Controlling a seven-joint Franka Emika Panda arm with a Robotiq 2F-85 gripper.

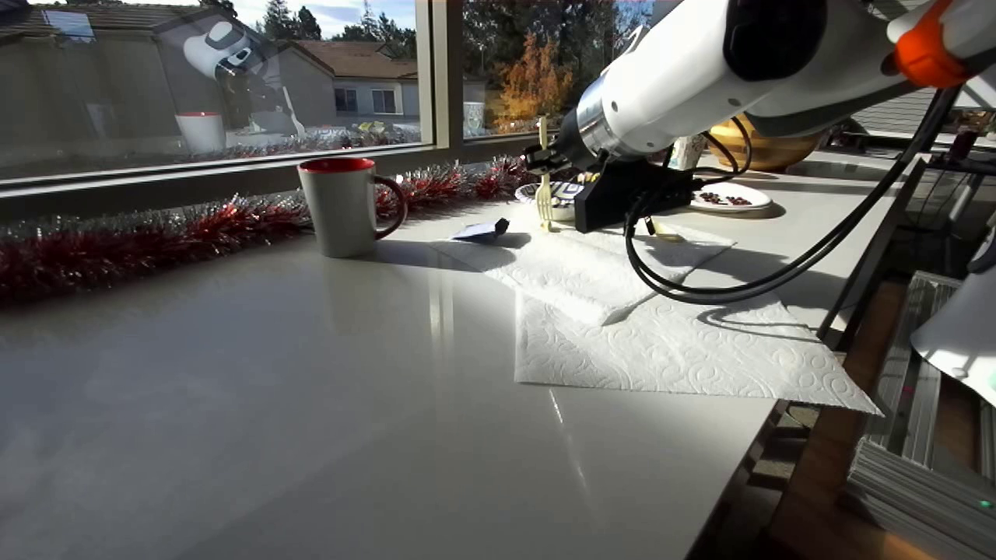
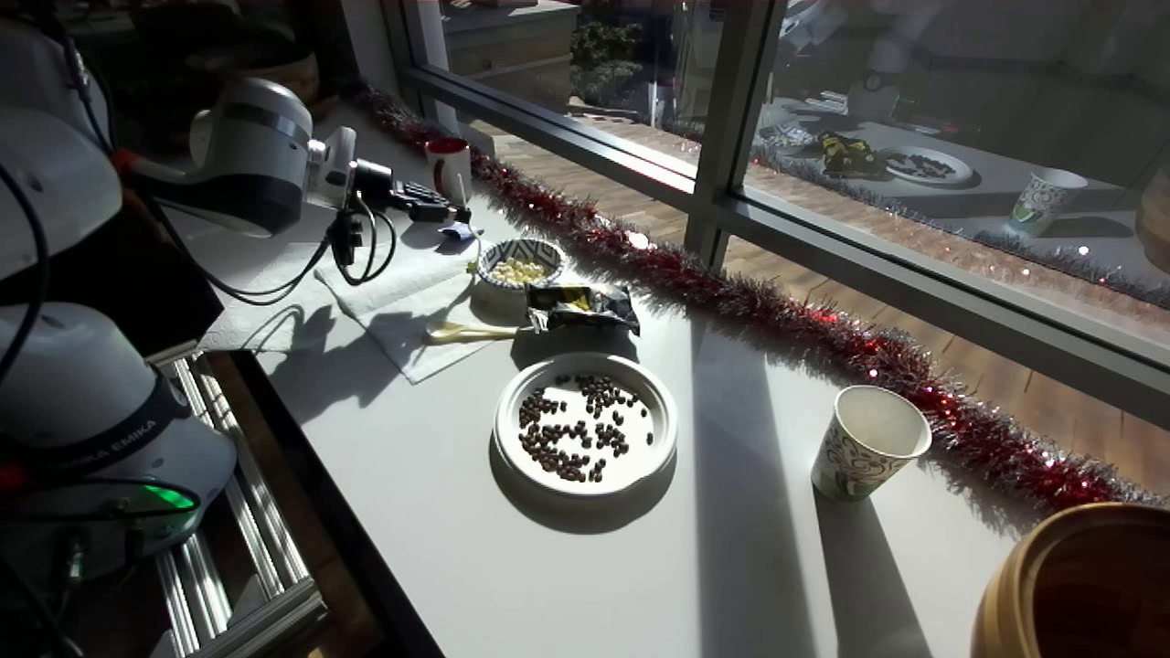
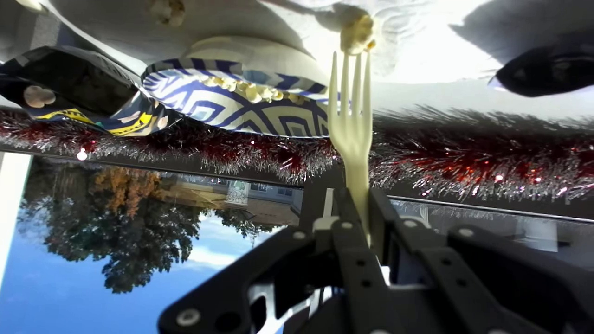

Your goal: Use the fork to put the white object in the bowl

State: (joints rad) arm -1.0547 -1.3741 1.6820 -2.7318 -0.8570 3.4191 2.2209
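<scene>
My gripper [image 1: 547,159] [image 3: 361,197] is shut on the handle of a pale yellow fork [image 1: 545,198] [image 3: 353,134], which hangs upright, tines down. In the wrist view, a white popcorn piece [image 3: 356,36] shows right at the tine tips, over the paper towel. Whether the tines pierce it or only overlap it, I cannot tell. Close beside the fork stands the bowl [image 2: 539,251] [image 3: 297,113], patterned in dark blue and white, with popcorn inside. A further popcorn piece [image 3: 169,10] lies on the towel, on the bowl's other side.
Paper towels [image 1: 669,350] cover the table under the arm. Around the bowl are a snack bag [image 2: 585,309], a pale spoon [image 2: 471,334] and a small dark object [image 1: 482,231]. Also there: mug [image 1: 340,210], bean plate [image 2: 664,429], paper cup [image 2: 850,471], wooden bowl [image 2: 1001,594], tinsel [image 2: 823,320] along the window.
</scene>
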